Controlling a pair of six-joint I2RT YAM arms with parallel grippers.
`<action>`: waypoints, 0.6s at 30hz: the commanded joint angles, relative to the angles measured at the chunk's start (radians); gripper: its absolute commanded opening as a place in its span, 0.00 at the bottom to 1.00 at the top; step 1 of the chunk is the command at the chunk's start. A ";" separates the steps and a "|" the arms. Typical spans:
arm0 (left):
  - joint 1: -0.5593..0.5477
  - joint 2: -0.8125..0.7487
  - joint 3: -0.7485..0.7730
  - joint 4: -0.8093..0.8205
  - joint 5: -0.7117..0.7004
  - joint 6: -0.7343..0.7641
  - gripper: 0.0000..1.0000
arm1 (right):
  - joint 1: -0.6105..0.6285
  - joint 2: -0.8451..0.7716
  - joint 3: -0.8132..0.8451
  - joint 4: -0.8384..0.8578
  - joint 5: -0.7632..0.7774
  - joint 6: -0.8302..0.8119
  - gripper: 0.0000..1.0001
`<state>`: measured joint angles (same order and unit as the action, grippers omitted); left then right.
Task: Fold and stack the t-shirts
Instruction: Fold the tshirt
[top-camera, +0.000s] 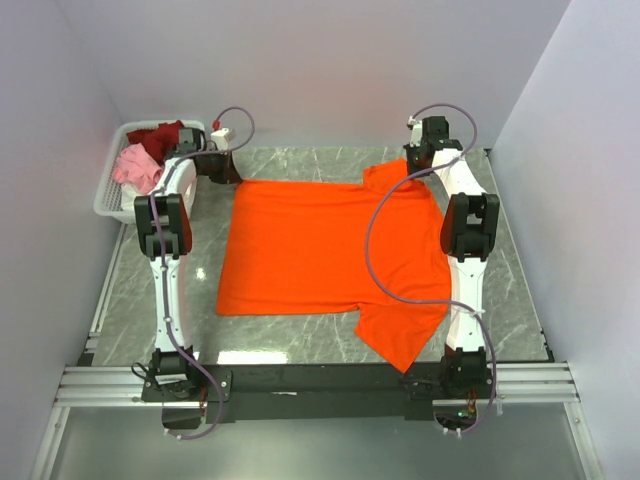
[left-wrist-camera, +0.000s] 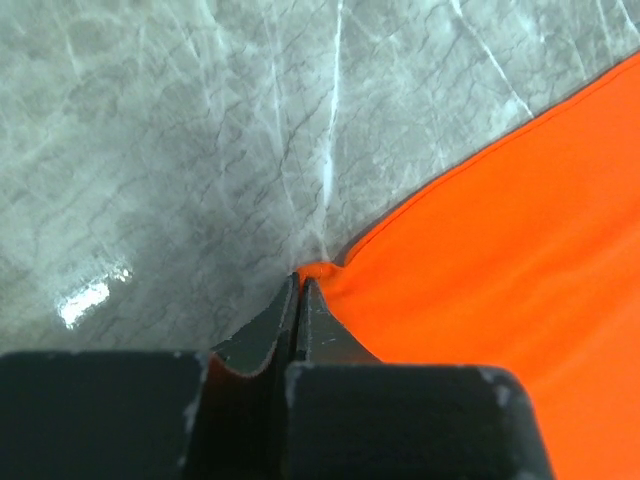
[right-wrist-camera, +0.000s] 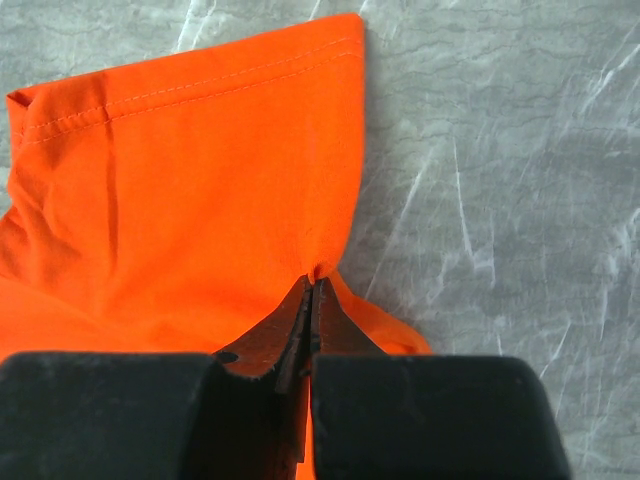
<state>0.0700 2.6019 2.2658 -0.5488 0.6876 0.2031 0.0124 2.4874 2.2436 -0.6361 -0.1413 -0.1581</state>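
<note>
Grey marble is what the tabletop (top-camera: 130, 300) is made of, and pale walls (top-camera: 300, 70) are seen around it. The orange t-shirt (top-camera: 310, 245) is spread flat in the middle of the top picture. Its long side runs from left to right. The bottom hem is at the left and the two sleeves are at the right, one up and one down.

The left pincer (left-wrist-camera: 302, 285) is closed tight on the upper left corner of the hem. In the left wrist picture a small orange tip is pinched between the jaws, and the rest of the cloth spreads away to the right. The right pincer (right-wrist-camera: 313, 285) is closed tight too, on a bit of cloth at the foot of the upper sleeve. That sleeve is seen above it in the right wrist picture, with its stitched edge at the top.

So both pincers are at the upper edge of the shirt, one at each end. All the rest of the shirt lies below them in the top picture, toward the arm bases. The next move is probably to open both pincers and let go of that upper edge, with the shirt still spread flat.

At the upper left, a white basket (top-camera: 112, 200) is seen with a dark red t-shirt (top-camera: 160, 135) and a pink t-shirt (top-camera: 135, 165) in it. Nothing is stacked yet.
</note>
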 joint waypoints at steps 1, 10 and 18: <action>0.004 -0.095 -0.037 0.111 0.024 -0.018 0.00 | -0.008 -0.081 0.033 0.041 0.017 -0.009 0.00; 0.014 -0.203 -0.147 0.182 0.075 0.099 0.00 | -0.006 -0.156 -0.033 0.058 -0.018 -0.034 0.00; 0.022 -0.290 -0.276 0.201 0.084 0.225 0.00 | -0.034 -0.219 -0.101 0.046 -0.041 -0.073 0.00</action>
<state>0.0795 2.3943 2.0254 -0.3969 0.7410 0.3397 0.0032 2.3390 2.1590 -0.6147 -0.1719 -0.2012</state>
